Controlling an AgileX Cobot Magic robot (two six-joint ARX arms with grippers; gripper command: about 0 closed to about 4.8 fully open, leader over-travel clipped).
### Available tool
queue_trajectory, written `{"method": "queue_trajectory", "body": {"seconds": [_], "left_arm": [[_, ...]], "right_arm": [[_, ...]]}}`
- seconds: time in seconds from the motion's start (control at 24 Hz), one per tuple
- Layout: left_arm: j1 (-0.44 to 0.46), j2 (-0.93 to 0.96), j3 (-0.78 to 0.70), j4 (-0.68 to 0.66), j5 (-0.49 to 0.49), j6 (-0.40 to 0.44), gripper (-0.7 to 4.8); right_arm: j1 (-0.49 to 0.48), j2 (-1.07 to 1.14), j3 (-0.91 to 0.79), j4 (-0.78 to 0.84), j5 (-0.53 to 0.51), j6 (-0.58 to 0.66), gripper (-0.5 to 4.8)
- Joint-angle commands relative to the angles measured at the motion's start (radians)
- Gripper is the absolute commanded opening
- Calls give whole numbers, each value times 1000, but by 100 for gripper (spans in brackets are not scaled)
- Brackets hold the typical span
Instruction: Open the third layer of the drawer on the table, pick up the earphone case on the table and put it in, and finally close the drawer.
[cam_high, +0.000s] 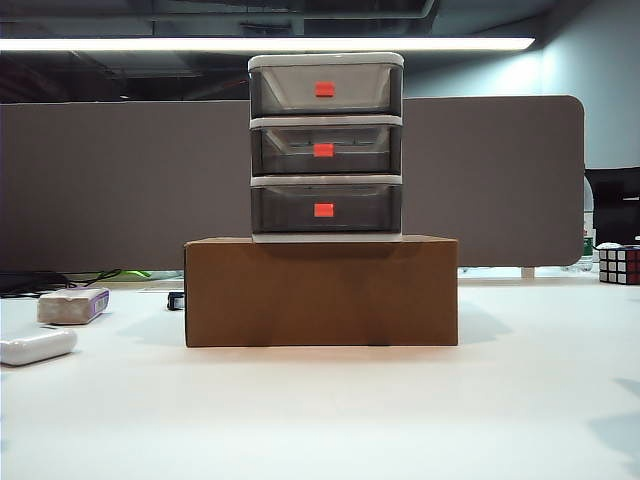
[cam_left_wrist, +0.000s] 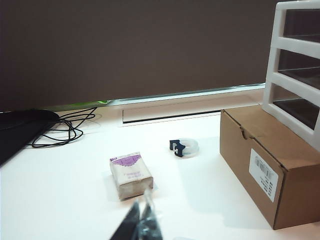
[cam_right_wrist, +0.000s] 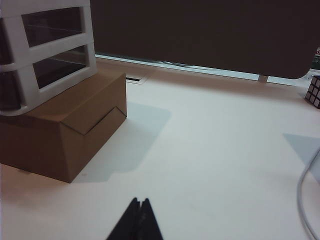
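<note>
Earphone case lies untouched; left hand, right hand seemingly closed, empty.

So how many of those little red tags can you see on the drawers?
3, one at the front centre of each drawer: top tag, middle tag, bottom tag. None seems hidden; all drawers are shut.

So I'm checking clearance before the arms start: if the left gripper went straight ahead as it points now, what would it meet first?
Either the tissue pack or the grey panel at the back of the table; the pack lies beyond the shut left gripper, but depth is unclear, so it might pass over it.
</note>
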Motion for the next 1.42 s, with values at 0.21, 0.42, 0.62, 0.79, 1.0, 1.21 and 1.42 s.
{"method": "queue_trajectory", "body": {"seconds": [0.21,0.42,0.62,0.79,1.0,1.21,1.42], "left_arm": [[1,1,3,10,-2,-3,-5],[1,1,3,7,78,-40,-5],[-2,1,4,8,497,-473,-5],[-3,1,4,11,529,-586,19],[-64,1,4,-61,547,-576,66],[-367,1,4,-61,283,-417,68],[-763,56,3,-50,-175,-354,90]], "right_arm": [[0,-2,-6,13,-2,1,-1],[0,-2,-6,13,-15,10,-1],[6,-2,-6,-10,-228,248,-1],[5,-2,-6,-1,-230,259,-1],[6,-2,-6,29,-257,431,-1],[23,-2,-2,40,-359,431,-5],[106,1,28,25,-277,417,-5]]}}
